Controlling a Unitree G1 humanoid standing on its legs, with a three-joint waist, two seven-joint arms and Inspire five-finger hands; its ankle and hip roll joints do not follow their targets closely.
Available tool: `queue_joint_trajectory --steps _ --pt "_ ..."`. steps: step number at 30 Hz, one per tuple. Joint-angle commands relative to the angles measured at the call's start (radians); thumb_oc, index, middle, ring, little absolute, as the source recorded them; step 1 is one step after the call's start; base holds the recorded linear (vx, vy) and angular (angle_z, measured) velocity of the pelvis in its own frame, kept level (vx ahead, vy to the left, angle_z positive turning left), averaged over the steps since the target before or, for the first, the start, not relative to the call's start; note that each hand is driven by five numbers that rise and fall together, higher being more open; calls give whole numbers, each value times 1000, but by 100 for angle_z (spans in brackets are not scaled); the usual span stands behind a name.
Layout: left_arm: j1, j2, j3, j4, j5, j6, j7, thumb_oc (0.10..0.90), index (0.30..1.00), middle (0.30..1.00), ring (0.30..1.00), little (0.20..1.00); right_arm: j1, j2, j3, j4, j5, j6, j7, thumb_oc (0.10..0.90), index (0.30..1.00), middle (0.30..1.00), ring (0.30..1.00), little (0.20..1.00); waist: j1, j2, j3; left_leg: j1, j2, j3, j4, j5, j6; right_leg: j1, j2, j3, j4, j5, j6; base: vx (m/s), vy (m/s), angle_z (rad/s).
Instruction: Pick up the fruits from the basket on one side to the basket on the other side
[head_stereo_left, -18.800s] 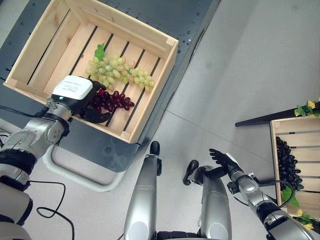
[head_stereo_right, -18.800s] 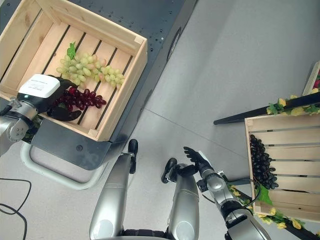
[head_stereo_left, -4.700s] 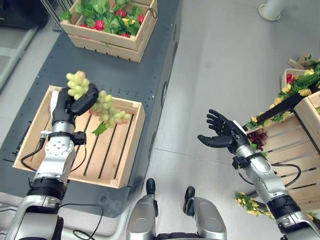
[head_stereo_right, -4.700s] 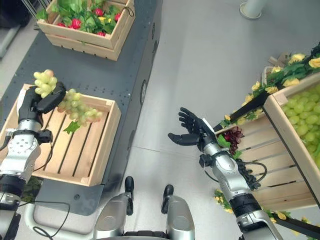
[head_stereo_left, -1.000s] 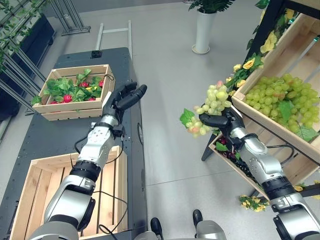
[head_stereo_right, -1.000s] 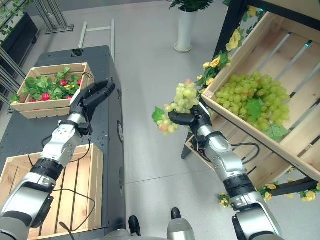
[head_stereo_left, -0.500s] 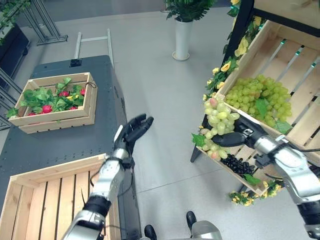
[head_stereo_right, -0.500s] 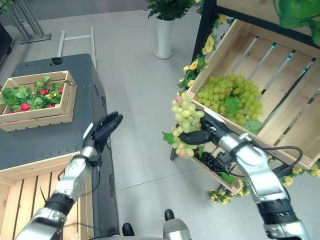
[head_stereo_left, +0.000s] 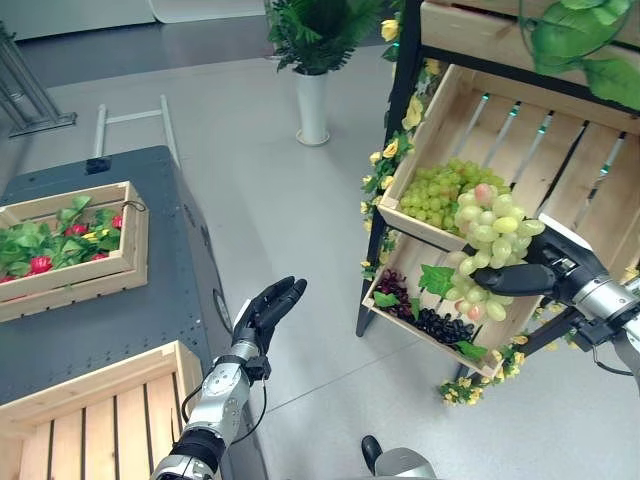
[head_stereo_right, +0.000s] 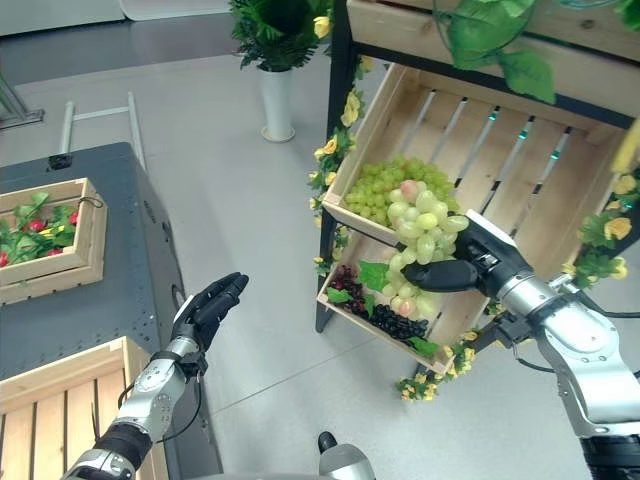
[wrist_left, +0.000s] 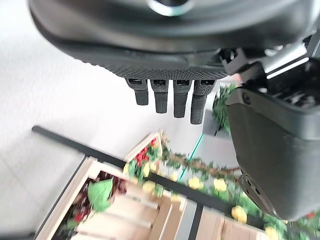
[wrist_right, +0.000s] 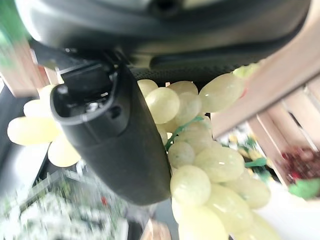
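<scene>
Left hand (head_stereo_left: 268, 308) is held out with fingers straight, holding nothing. Right hand (head_stereo_left: 545, 272) is clamped round the green grapes (head_stereo_left: 485, 245), at the front lip of the upper crate (head_stereo_left: 520, 140). Best to clear that lip, then let go.
</scene>
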Motion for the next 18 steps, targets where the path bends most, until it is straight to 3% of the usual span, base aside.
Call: queue_joint_trajectory --steps 1,4,9,18 --pt "-71 18 -23 -3 -12 -92 -29 800 900 900 900 900 -192 -72 -159 77 120 -189 -127 400 300 300 300 300 44 0 -72 29 -47 -18 11 -168 33 -7 107 26 19 -35 -24 4 -5 -13" --pt "-71 23 -36 -11 -7 -84 -33 800 900 900 900 900 -230 -116 -152 133 91 -188 -153 400 300 300 300 300 48 -5 -79 29 -48 -18 13 -168 34 -6 109 32 14 -31 -23 9 2 -10" --pt "-71 37 -66 -33 -2 -83 -37 800 900 900 900 900 -318 -224 -129 265 154 -167 -147 400 300 300 300 300 62 -15 -90 25 -48 -22 18 -171 33 -9 114 32 13 -30 -23 4 1 -2" --pt "-44 54 -108 -38 -4 -68 -67 800 900 900 900 900 -482 -318 -29 471 138 -124 -148 400 300 300 300 300 107 -29 -102 13 -48 -38 17 -168 30 -11 112 15 4 -26 -24 0 0 0"
